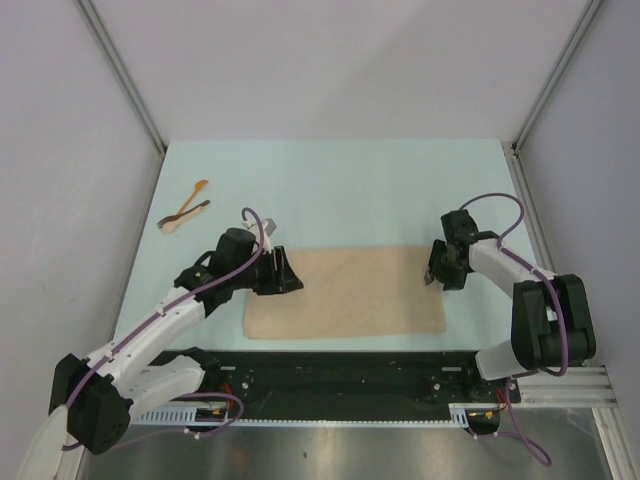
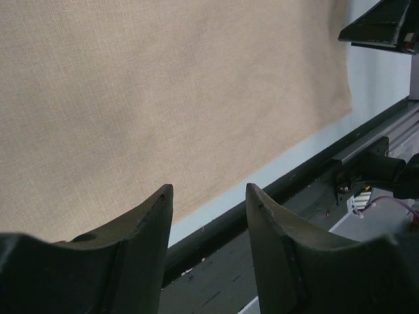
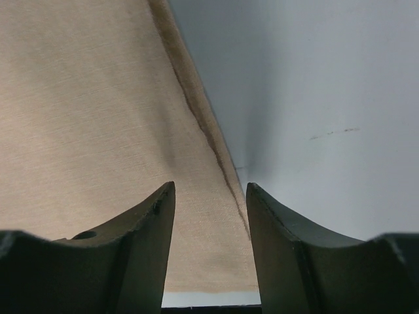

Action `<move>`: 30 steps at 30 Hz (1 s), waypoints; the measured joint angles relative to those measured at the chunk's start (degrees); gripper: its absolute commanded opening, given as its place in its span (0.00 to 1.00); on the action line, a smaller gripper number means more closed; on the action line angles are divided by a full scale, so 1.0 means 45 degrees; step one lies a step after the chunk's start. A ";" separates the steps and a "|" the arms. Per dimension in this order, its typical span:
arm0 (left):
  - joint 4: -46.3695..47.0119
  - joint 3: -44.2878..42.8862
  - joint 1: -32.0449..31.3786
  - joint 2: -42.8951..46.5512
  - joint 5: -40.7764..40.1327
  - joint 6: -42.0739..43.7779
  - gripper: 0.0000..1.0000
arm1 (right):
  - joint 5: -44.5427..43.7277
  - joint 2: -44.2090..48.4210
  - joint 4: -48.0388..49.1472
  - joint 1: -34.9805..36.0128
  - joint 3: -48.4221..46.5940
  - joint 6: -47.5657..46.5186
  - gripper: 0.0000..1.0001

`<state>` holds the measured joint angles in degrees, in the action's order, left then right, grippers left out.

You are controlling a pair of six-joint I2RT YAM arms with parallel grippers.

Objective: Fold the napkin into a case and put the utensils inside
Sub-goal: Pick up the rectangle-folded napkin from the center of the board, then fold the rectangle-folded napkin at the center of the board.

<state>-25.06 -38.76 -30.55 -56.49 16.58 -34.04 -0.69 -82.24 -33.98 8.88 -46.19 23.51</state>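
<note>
Napkin (image 1: 345,292) is lying flat on the worktop (image 1: 340,190) between both hands, with the utensils (image 1: 184,214) sitting well apart at far left. Left hand (image 1: 293,278) and right hand (image 1: 430,275) are hovering at opposite edges, fingers spread, holding nothing. Cloth is looking soft, light and limp, so probably best pinched at the edges.

Pale table (image 1: 400,190), napkin (image 1: 345,292) (flat), utensils (image 1: 183,214) far-left

top ext: high, rear, looks down | L/R wrist: v. close, low angle | all 3 share napkin (image 1: 345,292)
</note>
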 measured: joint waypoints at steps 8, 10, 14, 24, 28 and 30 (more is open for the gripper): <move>0.0015 -0.0058 0.0000 0.0000 -0.0010 0.0005 0.53 | -0.0899 -0.0777 -0.0005 0.0452 0.0121 0.0340 0.44; 0.0015 -0.0058 0.0000 -0.0010 0.0019 0.0010 0.53 | -0.1044 -0.0845 -0.0005 0.0539 0.0107 0.0345 0.36; 0.0000 -0.0068 0.0000 -0.0015 0.0010 0.0015 0.54 | -0.1175 -0.0879 0.0194 0.0797 0.0102 0.0520 0.19; 0.0053 -0.0223 0.0000 -0.0282 0.0107 0.0000 0.53 | -0.2132 -0.0291 0.0559 0.0656 0.0481 0.0753 0.00; 0.0199 -0.0223 0.0000 -0.0573 0.0165 -0.0151 0.53 | -0.2939 0.0253 0.0442 -0.0500 0.0461 0.0393 0.00; 0.0374 -0.0223 0.0000 -0.0840 0.0160 -0.0335 0.53 | -0.3390 0.0792 0.0233 -0.1064 0.0325 0.0083 0.00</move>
<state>-23.38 -39.77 -30.55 -60.27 17.30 -35.55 -15.94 -78.67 -32.93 4.10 -44.73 23.88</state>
